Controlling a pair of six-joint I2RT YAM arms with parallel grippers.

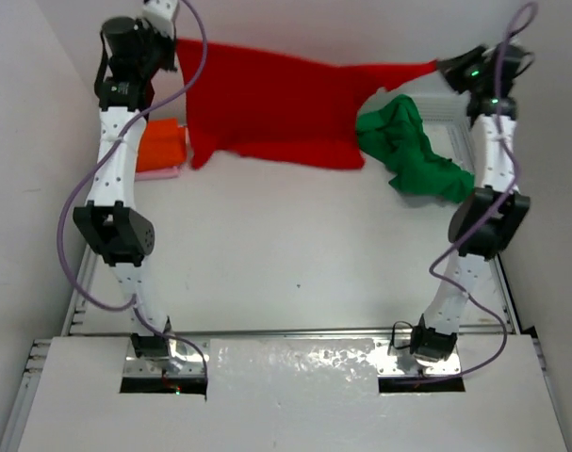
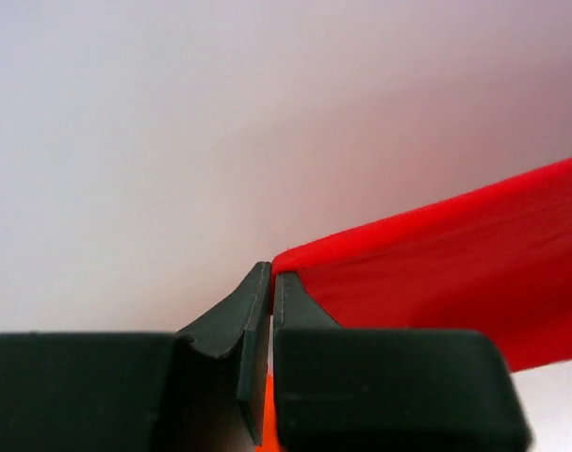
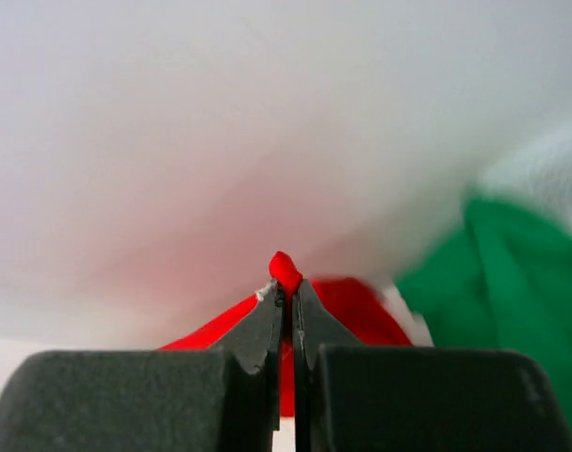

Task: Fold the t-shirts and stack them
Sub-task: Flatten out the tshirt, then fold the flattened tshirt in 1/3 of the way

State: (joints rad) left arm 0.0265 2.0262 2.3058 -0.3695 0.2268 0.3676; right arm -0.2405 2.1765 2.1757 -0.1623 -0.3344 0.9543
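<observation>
Left gripper (image 2: 270, 278), jaws pressed together on a corner of the red t-shirt (image 1: 267, 104), and right gripper (image 3: 286, 290), likewise pinching a nub of the same cloth, hold the shirt stretched between them at the far side of the table (image 1: 286, 254). The shirt's long axis runs left to right, gripper to gripper, and its loose body falls toward the near side. The green t-shirt (image 1: 413, 151) lies crumpled just below the right end. The folded orange t-shirt (image 1: 161, 143) sits on the pink t-shirt (image 1: 158, 172) beside the left arm. Laying the red shirt flat would likely mean drawing both ends toward the bases together.
</observation>
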